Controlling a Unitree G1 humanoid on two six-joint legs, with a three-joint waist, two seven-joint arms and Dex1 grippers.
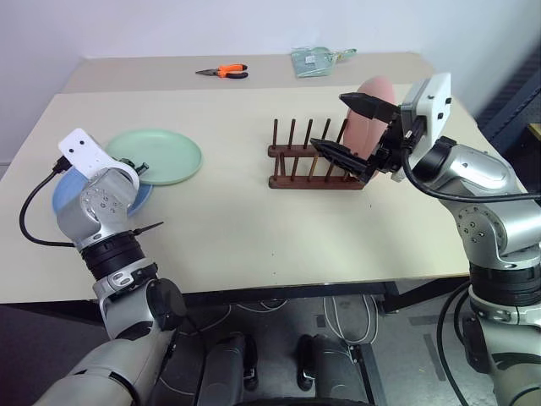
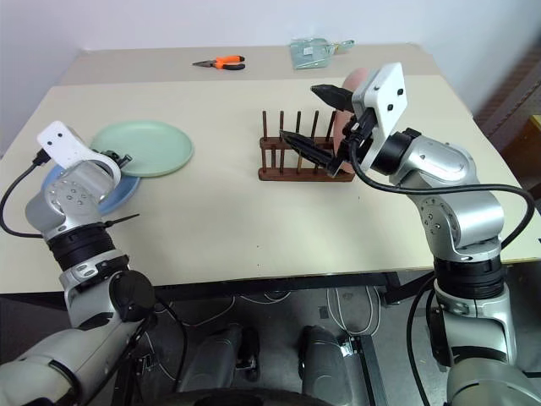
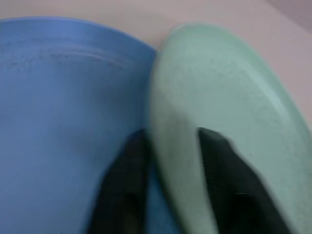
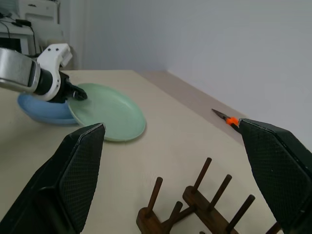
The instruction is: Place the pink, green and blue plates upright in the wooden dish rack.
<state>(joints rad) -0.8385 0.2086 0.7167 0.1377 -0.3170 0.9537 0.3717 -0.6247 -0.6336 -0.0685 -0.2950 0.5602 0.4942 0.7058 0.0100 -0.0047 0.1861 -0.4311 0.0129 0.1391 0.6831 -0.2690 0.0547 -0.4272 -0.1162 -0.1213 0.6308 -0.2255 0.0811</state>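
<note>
pink plate (image 1: 372, 118): upright in the wooden dish rack (image 1: 314, 161), at the rack's right end, leaning a little against the pegs; partly hidden by the right arm.
wooden dish rack: dark brown, two rails with upright pegs, standing mid-worktop, a bit toward the right edge; other slots free.
green plate (image 1: 158, 156): lying flat near the left edge of the worktop (image 1: 254, 228); its near-left rim overlaps the blue plate and sits between the left gripper's fingers.
blue plate (image 1: 63, 193): flat by the left edge, just nearer the front than the green one, partly under the green rim and mostly hidden by the left arm in the head views.
left gripper (image 3: 168, 161): jaws closing on the green plate's rim, one finger (image 3: 124, 180) below against the blue plate, the other on top of the green one.
right gripper (image 1: 351, 128): jaws wide apart, holding nothing; raised over the right end of the rack, just in front of the pink plate, not touching it as far as can be seen.
pliers (image 1: 224, 72): orange handles, on the far worktop near its back edge.
dustpan (image 1: 317, 59): greenish, with a handle, on the far worktop, right of the pliers.
gap: the two plates on the left lie well apart from the rack.
</note>
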